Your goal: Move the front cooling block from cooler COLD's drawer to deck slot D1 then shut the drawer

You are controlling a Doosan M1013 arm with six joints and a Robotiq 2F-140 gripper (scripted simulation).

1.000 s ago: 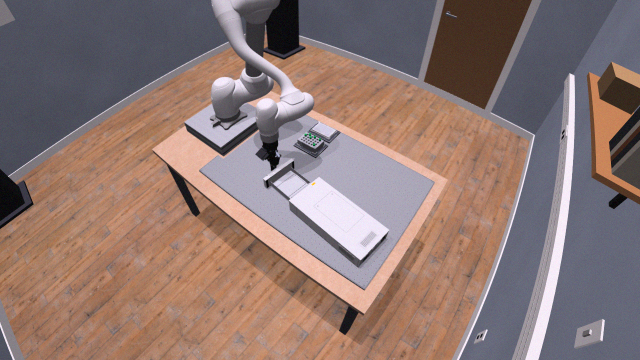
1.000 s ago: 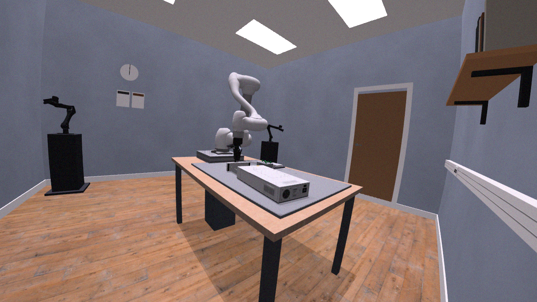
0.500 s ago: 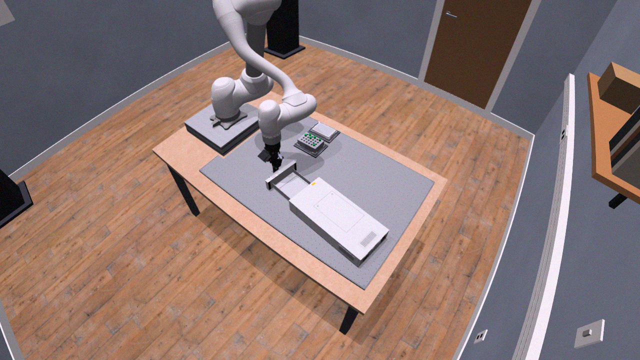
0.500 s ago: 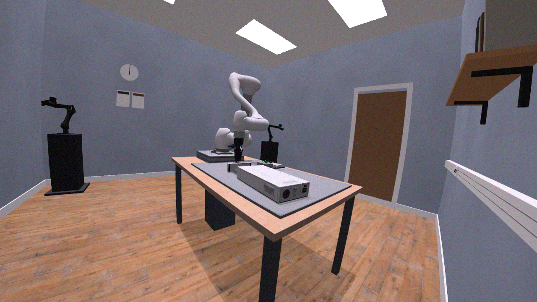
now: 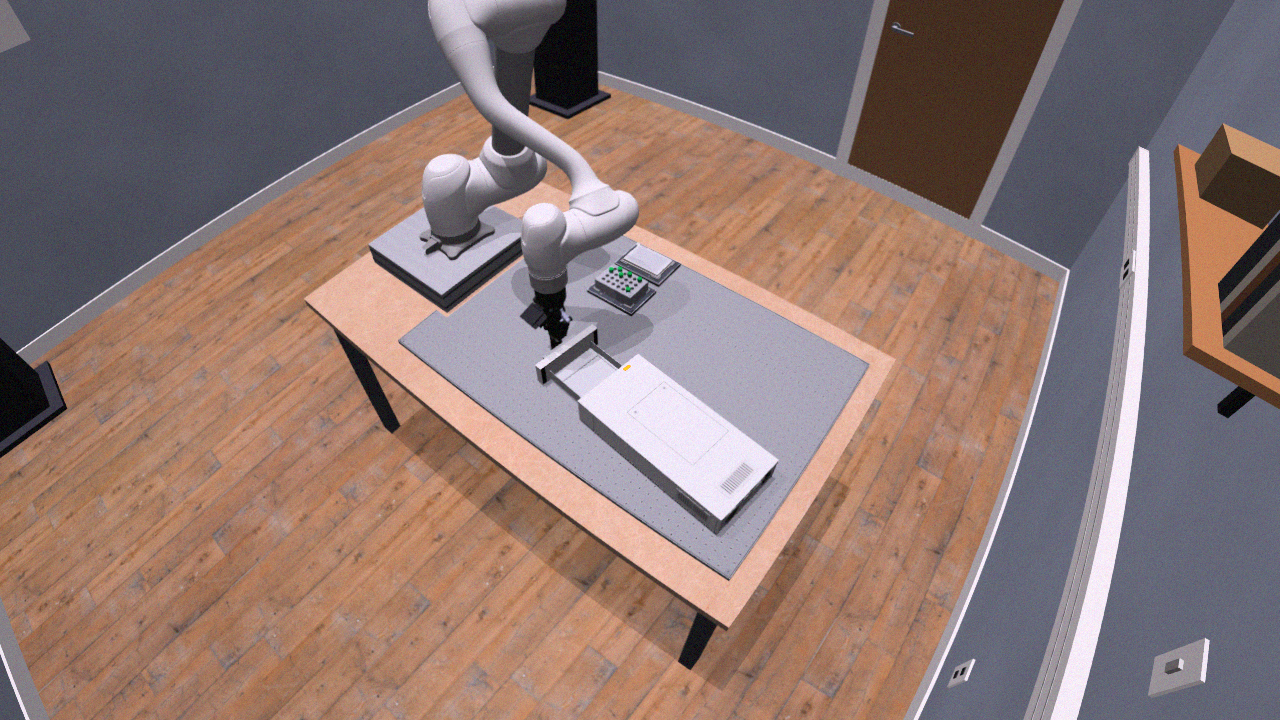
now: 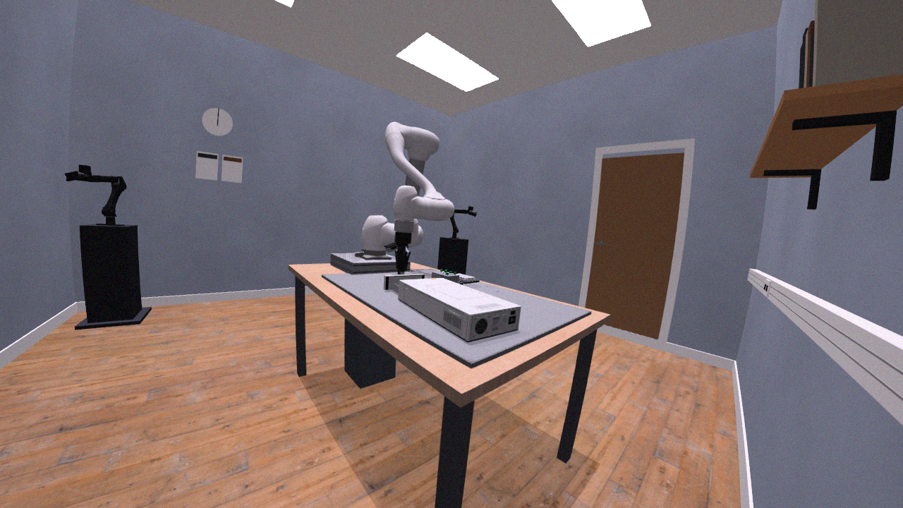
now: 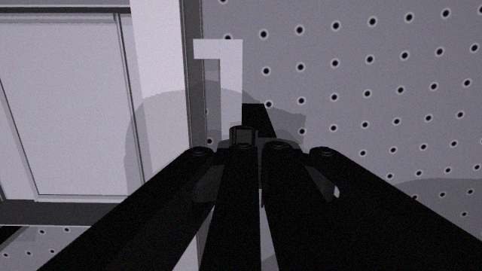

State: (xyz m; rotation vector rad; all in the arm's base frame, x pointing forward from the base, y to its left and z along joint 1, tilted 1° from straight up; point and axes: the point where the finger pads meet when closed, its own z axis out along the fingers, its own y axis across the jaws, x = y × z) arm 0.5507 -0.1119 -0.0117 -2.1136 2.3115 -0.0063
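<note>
The white cooler COLD [image 5: 680,438] [image 6: 457,303] lies on the grey deck. Its drawer [image 5: 581,365] [image 7: 75,105] stands partly out, and the part that shows is an empty pale bay. The rear block is hidden inside the cooler. The orange lamp [image 5: 637,365] is lit. The front cooling block [image 5: 620,284] [image 6: 449,272] with green-capped tubes sits on slot D1, apart from the gripper. My gripper [image 5: 556,338] [image 6: 402,264] [image 7: 251,121] is shut and empty, pointing down right against the drawer's white handle [image 5: 567,351] [image 7: 226,49].
Slot D2 [image 5: 648,261] beyond D1 holds a pale flat plate. The arm's base plate [image 5: 443,255] stands at the table's back left corner. The perforated grey deck [image 5: 760,358] [image 7: 376,94] covers most of the table.
</note>
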